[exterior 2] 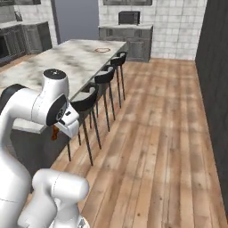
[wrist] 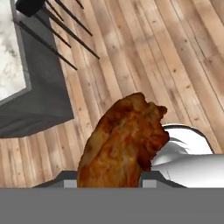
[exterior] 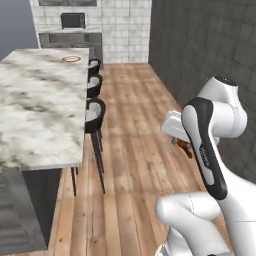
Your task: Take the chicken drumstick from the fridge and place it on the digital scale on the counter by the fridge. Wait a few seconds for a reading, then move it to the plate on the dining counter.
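Observation:
My gripper [exterior: 183, 145] is shut on the chicken drumstick [exterior: 186, 148], an orange-brown lump that hangs above the wooden floor, just under the white hand. In the right base view the drumstick [exterior 2: 54, 132] peeks out below the hand, close to the near end of the dining counter [exterior 2: 67, 60]. In the hand view the drumstick [wrist: 122, 144] sits between the fingertips. The plate [exterior: 71, 59] with its red-orange rim lies at the far end of the white marble dining counter [exterior: 35, 105], well away from the gripper; the right base view has the plate [exterior 2: 103, 50] too. The fridge and the digital scale are out of view.
Black stools [exterior: 95, 116] line the counter's right side, also the stools [exterior 2: 85, 100]. A dark wall [exterior: 200, 45] runs along the right. Open wooden floor [exterior 2: 151, 133] lies between them. Grey cabinets with a microwave [exterior: 73, 20] stand at the far end.

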